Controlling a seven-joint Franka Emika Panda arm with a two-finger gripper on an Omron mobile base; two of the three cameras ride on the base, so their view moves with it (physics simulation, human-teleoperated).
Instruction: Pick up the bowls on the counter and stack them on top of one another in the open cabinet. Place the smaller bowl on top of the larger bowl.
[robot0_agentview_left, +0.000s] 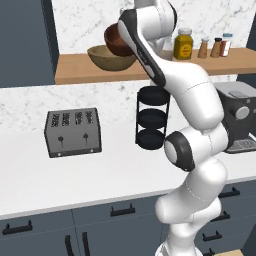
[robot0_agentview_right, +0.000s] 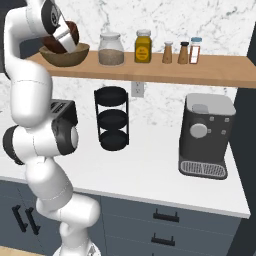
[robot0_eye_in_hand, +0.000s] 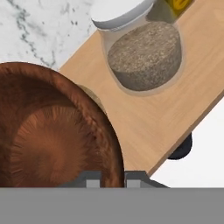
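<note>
The gripper (robot0_eye_in_hand: 113, 178) was clamped on the rim of the smaller bowl (robot0_eye_in_hand: 52, 135), holding it tilted just above the larger bowl (robot0_agentview_left: 111, 57). That tan bowl already sat on the open cabinet (robot0_agentview_left: 80, 70) shelf, beside a glass jar (robot0_eye_in_hand: 142, 52); judging by this, only lowering and releasing remained

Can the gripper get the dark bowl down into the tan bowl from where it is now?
Probably yes: the smaller bowl hangs tilted just above the larger bowl, nothing between them; the jar stands clear beside.

Smaller bowl (robot0_agentview_right: 64, 37) tilted above larger bowl (robot0_agentview_right: 65, 55).
</note>
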